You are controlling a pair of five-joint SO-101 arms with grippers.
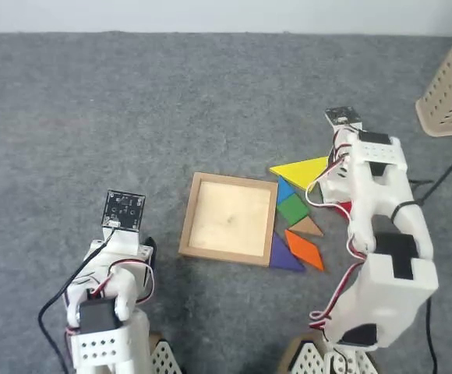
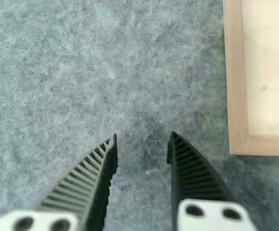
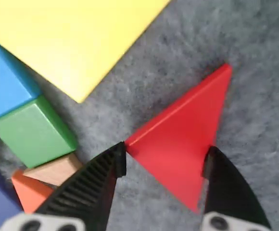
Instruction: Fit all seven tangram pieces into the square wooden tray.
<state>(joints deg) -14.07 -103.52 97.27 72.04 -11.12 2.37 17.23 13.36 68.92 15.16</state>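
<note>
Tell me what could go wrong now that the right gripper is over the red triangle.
The right gripper is open astride the red triangle, one finger near a corner; closing on slanted edges might twist or squirt it out. The green square and blue triangle lie between it and the tray, so a low carry could knock them.

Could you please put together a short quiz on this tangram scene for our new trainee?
1. True or false: the square wooden tray already holds a piece.
2. Which piece lies between the fingers of the right claw? A) yellow triangle B) red triangle C) green square
3. Fill in: the left claw hangs open over the grey ____ beside the tray.
Key: 1 false; 2 B; 3 carpet.
</note>
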